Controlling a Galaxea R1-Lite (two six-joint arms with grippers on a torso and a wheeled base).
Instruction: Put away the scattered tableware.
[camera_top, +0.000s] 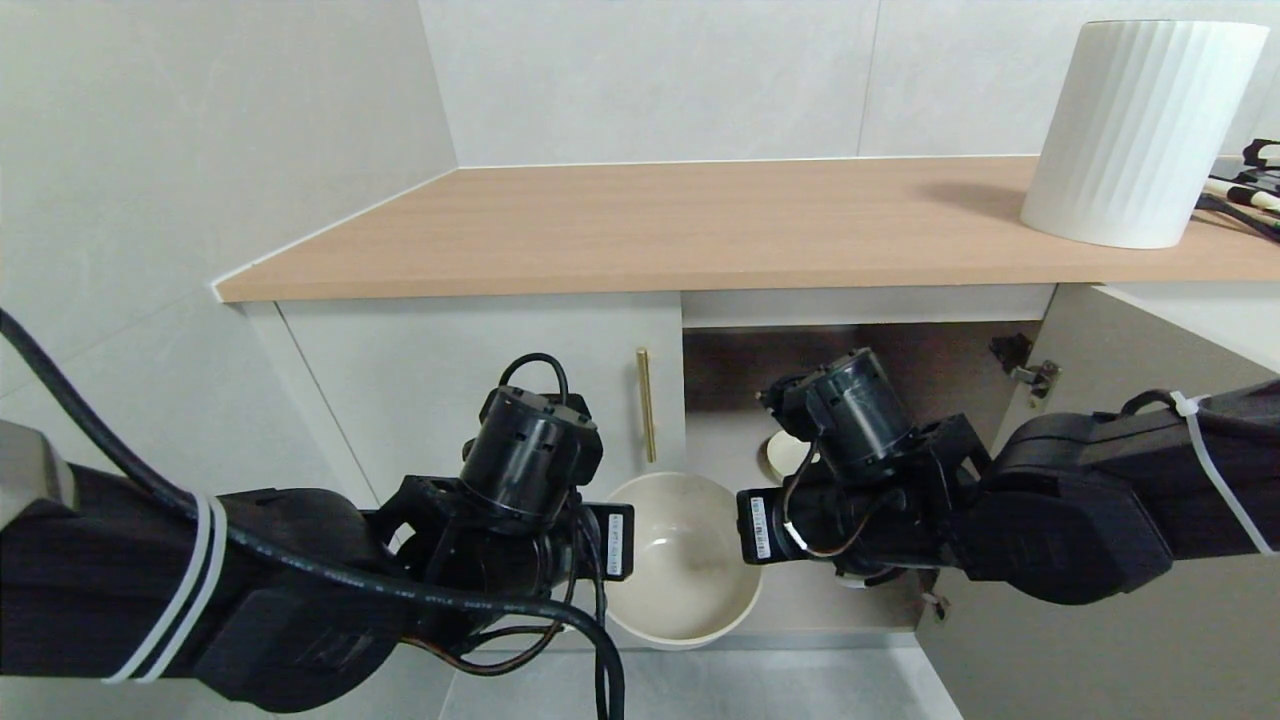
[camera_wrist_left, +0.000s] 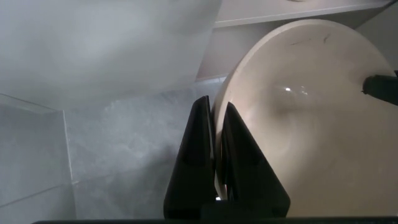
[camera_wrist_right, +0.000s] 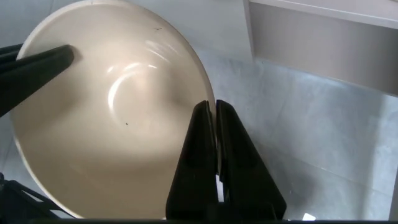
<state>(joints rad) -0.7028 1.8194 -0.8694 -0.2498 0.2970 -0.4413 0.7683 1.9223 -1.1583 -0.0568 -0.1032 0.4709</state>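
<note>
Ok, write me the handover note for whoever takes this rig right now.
Left gripper: jaws shut on the rim of the bowl.
Right gripper: jaws shut on the opposite rim.
The bowl is held between them before the open cabinet; a small pale dish sits inside the cabinet.
Done: bowl lifted, cabinet door open.
Left: place the bowl inside, release both.

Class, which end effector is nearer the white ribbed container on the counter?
Right. The right end effector grips the bowl by the rim facing the container; the left end effector grips the opposite rim.
</note>
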